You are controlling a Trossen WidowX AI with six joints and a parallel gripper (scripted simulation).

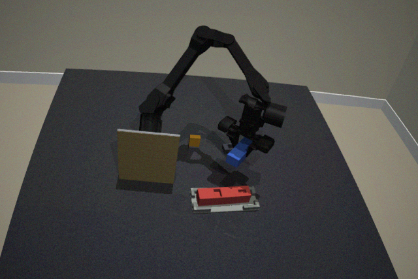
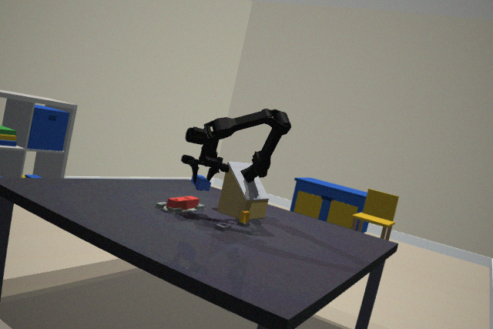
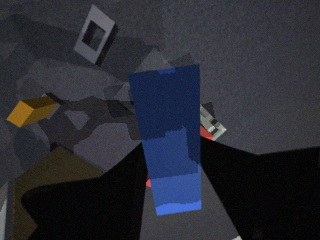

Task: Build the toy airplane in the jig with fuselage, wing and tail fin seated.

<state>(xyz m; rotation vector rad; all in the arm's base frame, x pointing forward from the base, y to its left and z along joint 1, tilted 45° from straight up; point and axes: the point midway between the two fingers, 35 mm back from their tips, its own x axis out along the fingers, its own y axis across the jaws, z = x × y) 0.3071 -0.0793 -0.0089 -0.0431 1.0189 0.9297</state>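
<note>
The red fuselage sits in the pale cradle, its sockets facing up. My gripper is shut on the blue wing and holds it in the air, behind the cradle in the top view. The wing's tab is not visible. The orange tail fin stands on the table, away from the gripper. In the wrist view the wing hides most of the fuselage and cradle.
A tan slanted box stands left of the cradle in the top view, near the arm's base. A small grey holder with a rectangular hole lies on the table near the tail fin.
</note>
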